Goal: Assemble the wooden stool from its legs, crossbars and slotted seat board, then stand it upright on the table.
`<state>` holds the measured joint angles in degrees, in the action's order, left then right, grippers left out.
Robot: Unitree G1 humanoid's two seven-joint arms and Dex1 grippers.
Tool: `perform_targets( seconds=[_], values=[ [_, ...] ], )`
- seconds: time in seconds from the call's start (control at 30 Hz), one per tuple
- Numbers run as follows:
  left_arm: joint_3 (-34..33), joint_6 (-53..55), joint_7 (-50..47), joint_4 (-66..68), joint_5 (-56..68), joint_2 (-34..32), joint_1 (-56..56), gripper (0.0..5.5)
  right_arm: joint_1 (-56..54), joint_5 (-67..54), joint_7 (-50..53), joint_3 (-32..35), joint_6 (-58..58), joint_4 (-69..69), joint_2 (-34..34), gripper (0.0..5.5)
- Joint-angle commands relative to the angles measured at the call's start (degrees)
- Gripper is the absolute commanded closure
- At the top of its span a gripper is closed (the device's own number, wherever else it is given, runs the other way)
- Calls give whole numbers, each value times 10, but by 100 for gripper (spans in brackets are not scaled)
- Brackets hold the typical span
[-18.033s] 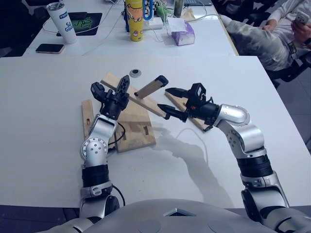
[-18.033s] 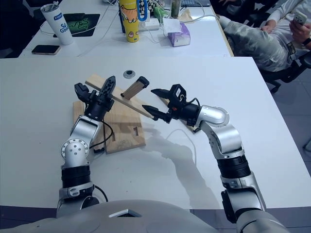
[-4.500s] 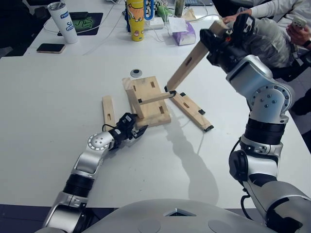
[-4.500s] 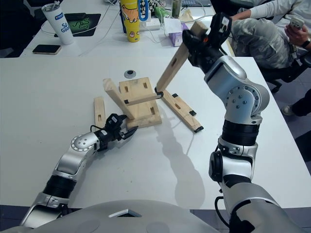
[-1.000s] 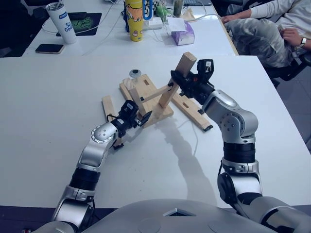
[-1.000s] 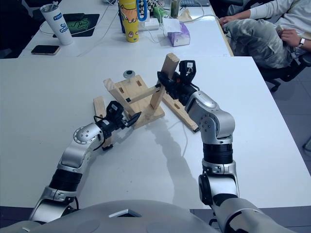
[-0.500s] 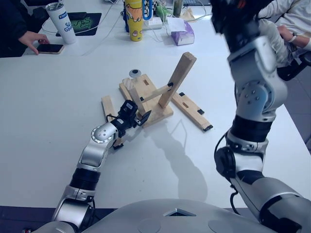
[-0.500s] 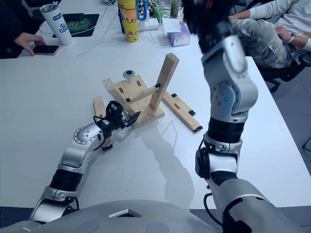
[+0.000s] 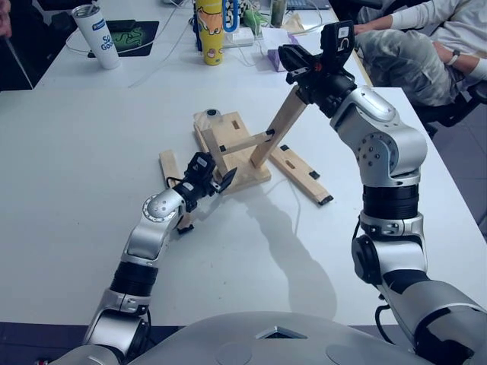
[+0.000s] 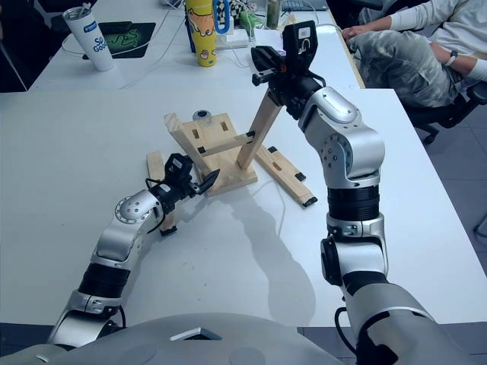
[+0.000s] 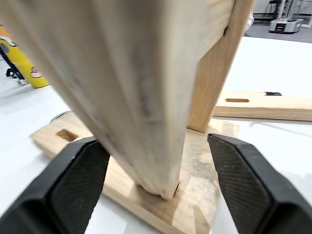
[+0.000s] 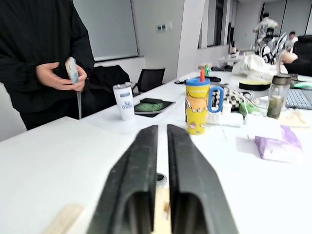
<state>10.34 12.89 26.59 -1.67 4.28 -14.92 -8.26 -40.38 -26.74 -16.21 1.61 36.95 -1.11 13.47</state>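
1. Left pincer (image 11: pixel 152 146): fingers spread wide and gripping nothing. They straddle the foot of the near leg (image 9: pixel 211 152) where it meets the seat board (image 9: pixel 242 156).
2. Right pincer (image 12: pixel 162 130): fingers drawn almost together with a thin slit between them, and nothing seen held. It sits at the top end of the far leg (image 9: pixel 278 128).
3. Key relation: the far leg's long axis slants from the right pincer down to the board. A crossbar (image 9: pixel 245 142) ties it to the near leg. The right arm is nearer its top and the left arm nearer the board, so seating probably means pushing along that axis.
4. Loose legs lie flat on the desk (image 9: pixel 91 228). One (image 9: pixel 169 169) is just outboard of the left pincer. Another (image 9: pixel 303 174) is below the right.
5. Containers: the board slot (image 9: pixel 235 121) that shows is empty. The contents of the tumbler (image 9: pixel 95 34) and the mug (image 9: pixel 211 30), which stand beyond, cannot be told.
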Motion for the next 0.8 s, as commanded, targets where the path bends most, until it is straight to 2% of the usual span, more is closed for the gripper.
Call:
perform_targets(
  seconds=[0.03, 0.13, 0.27, 0.4, 0.5, 0.8],
  values=[
    [-3, 3, -1, -7, 0, 2, -1, 196, 11, -15, 9, 25, -22, 8, -41, 549],
    [-19, 4, -5, -23, 4, -6, 6, 196, -14, -39, 43, 78, -54, 0, -71, 549],
    [-76, 28, -11, -117, 22, -36, 16, 196, -39, -61, 72, 127, -74, 10, -77, 549],
    [-132, 89, -5, -249, 93, -56, -26, 196, -39, -56, 85, 149, -83, 31, -69, 549],
    [-143, 139, -2, -319, 150, -64, -86, 196, -35, -47, 94, 153, -90, 39, -69, 549],
    [-140, 140, -68, -259, 125, -45, -246, 196, -20, -37, 101, 145, -100, 38, -76, 549]
  ],
)
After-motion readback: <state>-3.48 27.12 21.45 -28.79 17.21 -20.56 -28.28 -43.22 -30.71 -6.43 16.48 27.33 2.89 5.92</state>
